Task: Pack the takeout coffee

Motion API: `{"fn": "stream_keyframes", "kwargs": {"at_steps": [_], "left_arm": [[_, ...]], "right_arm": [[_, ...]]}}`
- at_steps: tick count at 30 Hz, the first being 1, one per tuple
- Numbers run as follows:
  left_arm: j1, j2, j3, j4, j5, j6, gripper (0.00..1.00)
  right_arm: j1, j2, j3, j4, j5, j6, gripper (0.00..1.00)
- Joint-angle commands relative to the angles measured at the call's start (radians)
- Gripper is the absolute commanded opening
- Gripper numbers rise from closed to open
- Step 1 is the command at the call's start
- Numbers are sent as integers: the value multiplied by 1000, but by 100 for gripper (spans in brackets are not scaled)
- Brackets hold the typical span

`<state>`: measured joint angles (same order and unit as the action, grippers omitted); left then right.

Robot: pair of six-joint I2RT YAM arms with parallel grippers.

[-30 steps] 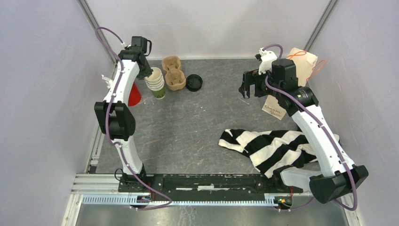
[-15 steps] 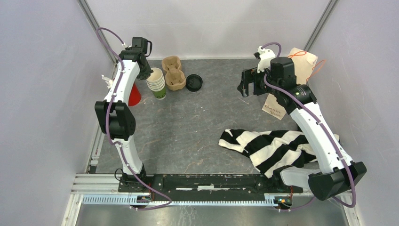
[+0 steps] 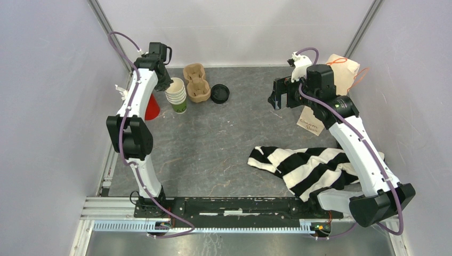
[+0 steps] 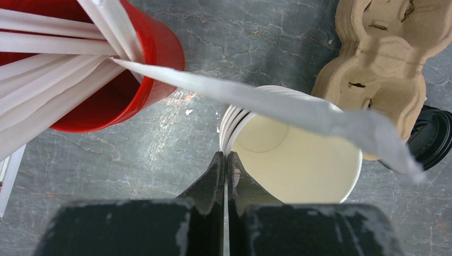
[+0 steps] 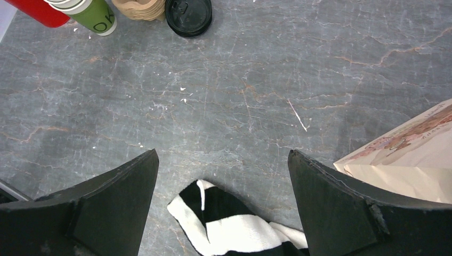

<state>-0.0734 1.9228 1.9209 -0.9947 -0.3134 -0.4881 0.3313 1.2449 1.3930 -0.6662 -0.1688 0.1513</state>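
Left gripper (image 4: 224, 158) is closed on the near rim of the stack of green cups (image 4: 290, 160), with one finger outside the wall and the other over the cream interior. The stack stands upright near the far-left corner of the bench (image 3: 224, 144), between the red cup (image 4: 122, 80) of straws and the pulp carrier (image 4: 384, 58). A black lid (image 3: 219, 93) lies just right of the carrier. A wrapped straw (image 4: 298, 109) crosses the cup mouth. Right gripper (image 5: 223, 154) hangs with jaws wide apart over the far-right part of the bench, beside the paper bag (image 5: 410, 154).
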Motion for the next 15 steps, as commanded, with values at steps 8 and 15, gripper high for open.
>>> {"fn": "stream_keyframes", "kwargs": {"at_steps": [8,15], "left_arm": [[4,-140,-42,32,-4,4,2],[7,-210,-103,86,81,-56,2]], "right_arm": [[-4,-8,21,46,-36,39,98],[-4,-24,-27,55,-61,48,98]]}}
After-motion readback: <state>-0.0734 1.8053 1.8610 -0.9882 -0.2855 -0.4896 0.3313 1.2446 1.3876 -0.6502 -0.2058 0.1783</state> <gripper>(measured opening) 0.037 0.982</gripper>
